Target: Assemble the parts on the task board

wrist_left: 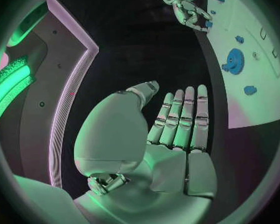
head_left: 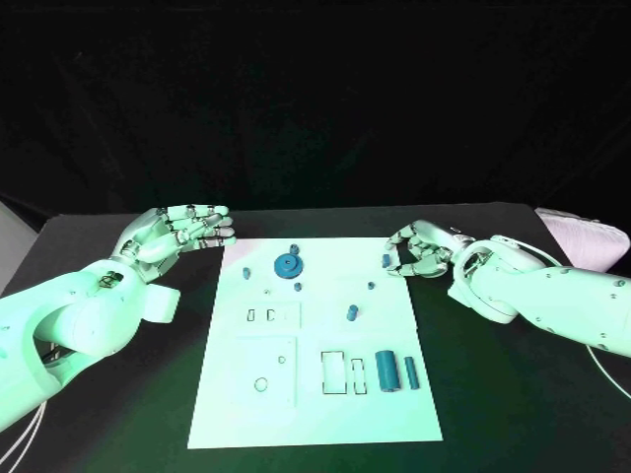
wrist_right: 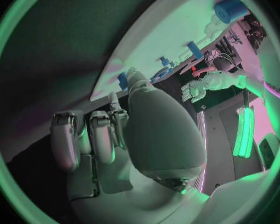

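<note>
The white task board [head_left: 315, 394] lies in the middle of the black table. On its far part sit a blue gear [head_left: 287, 264] and several small blue parts; one lies mid-board [head_left: 351, 312]. Two blue cylinders [head_left: 386, 371] lie near its right edge. My left hand [head_left: 185, 232] hovers off the board's far left corner, fingers [wrist_left: 187, 114] stretched out, holding nothing. My right hand [head_left: 424, 251] is at the far right corner with its fingers [wrist_right: 90, 134] curled in. Its thumb tip is right beside a small blue part [head_left: 386, 260] [wrist_right: 122, 80]; whether they touch is unclear.
The board has rectangular cut-outs [head_left: 334, 371] and a round hole [head_left: 260, 384] in its near half. Bare black table runs along both sides of the board. A white object [head_left: 589, 236] sits at the table's far right.
</note>
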Controlling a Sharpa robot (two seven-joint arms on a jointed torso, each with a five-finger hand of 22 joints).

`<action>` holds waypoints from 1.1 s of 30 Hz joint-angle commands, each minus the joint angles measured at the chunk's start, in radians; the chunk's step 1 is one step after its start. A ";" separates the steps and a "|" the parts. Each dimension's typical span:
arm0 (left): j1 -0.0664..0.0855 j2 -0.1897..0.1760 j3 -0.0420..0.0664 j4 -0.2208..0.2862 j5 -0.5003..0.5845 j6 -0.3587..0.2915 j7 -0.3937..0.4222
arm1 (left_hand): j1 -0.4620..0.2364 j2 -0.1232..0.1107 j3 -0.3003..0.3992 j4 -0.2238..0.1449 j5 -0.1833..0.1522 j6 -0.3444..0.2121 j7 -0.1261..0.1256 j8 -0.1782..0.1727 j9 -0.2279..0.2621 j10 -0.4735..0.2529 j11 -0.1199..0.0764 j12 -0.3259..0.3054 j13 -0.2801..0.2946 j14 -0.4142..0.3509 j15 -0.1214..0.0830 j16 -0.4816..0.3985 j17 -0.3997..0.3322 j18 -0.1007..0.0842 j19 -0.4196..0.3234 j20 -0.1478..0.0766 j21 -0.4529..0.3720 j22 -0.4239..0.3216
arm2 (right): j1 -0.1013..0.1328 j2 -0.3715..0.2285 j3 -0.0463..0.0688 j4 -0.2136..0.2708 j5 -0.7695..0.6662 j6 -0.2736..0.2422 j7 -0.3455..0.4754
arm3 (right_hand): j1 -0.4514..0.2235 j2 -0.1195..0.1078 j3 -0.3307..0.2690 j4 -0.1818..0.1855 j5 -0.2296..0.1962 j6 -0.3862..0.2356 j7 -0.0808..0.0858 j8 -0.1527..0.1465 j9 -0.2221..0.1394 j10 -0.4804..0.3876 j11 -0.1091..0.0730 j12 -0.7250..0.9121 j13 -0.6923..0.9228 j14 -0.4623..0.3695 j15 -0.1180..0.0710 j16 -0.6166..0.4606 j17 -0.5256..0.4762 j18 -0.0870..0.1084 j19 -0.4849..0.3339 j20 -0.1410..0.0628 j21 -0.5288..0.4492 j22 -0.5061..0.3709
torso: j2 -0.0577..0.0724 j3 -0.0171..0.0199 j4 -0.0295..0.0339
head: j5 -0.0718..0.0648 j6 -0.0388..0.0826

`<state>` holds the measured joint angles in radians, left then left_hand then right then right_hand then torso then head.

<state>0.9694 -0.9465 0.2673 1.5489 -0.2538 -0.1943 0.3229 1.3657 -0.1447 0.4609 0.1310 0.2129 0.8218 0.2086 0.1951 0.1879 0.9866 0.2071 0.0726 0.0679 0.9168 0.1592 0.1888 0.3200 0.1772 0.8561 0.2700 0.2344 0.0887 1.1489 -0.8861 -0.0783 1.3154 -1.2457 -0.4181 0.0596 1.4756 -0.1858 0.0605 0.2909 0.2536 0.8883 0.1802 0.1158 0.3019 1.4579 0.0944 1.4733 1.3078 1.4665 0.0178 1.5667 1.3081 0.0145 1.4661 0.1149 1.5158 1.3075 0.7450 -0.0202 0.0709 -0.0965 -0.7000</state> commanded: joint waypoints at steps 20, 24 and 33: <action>0.000 -0.002 0.001 0.003 -0.004 0.011 0.007 | 0.002 0.008 0.002 -0.006 -0.004 0.005 0.054 0.005 0.001 0.003 -0.003 0.004 0.000 0.007 0.002 -0.007 -0.002 0.007 0.008 0.000 -0.005 -0.002 | -0.009 0.022 0.000 -0.003 0.009 0.001 0.026 | 0.011 0.046 0.087 -0.010 -0.031 0.105 -0.038 0.075 0.018 0.039 -0.032 0.031 0.198 0.104 -0.027 0.004 0.263 -0.007 0.093 -0.021 0.026 0.242 | -0.001 -0.0001 -0.0013 | 0.006 0.001; 0.000 -0.003 0.001 0.003 -0.004 0.009 0.007 | 0.001 0.007 0.001 -0.006 -0.004 0.005 0.054 0.005 0.001 0.002 -0.003 0.004 0.000 0.007 0.002 -0.007 -0.002 0.007 0.008 0.000 -0.005 -0.002 | -0.009 0.024 0.000 -0.003 0.008 -0.002 0.023 | 0.009 0.038 0.091 -0.010 -0.036 0.101 -0.037 0.075 0.017 0.036 -0.032 0.028 0.195 0.104 -0.029 0.004 0.263 -0.007 0.092 -0.023 0.025 0.241 | 0.000 0.0003 -0.0014 | 0.007 0.002; 0.000 -0.004 0.001 0.003 -0.004 0.010 0.005 | 0.001 0.007 0.001 -0.006 -0.004 0.004 0.054 0.004 0.000 0.001 -0.002 0.004 0.000 0.006 0.003 -0.008 -0.002 0.007 0.008 0.000 -0.005 -0.003 | -0.009 0.026 0.000 -0.005 0.006 -0.003 0.021 | 0.002 0.029 0.094 -0.007 -0.042 0.091 -0.034 0.073 0.015 0.032 -0.030 0.024 0.192 0.104 -0.027 0.004 0.263 -0.006 0.092 -0.023 0.024 0.241 | 0.001 0.0002 -0.0018 | 0.008 0.001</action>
<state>0.9693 -0.9509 0.2674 1.5493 -0.2554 -0.1947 0.3210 1.3657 -0.1447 0.4609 0.1310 0.2129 0.8218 0.2086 0.1951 0.1876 0.9866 0.2071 0.0726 0.0678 0.9167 0.1593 0.1849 0.3191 0.1772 0.8559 0.2700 0.2344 0.0870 1.1405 -0.8606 -0.0783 1.3096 -1.2362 -0.4214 0.0708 1.4793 -0.1503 0.1494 0.2826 0.2146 0.9845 0.1447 0.1854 0.3177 1.4661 0.0673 1.4977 1.3074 1.4646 -0.0024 1.5667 1.3078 0.0144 1.4663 0.0965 1.5353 1.3081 0.7449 -0.0202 0.0691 -0.0892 -0.6981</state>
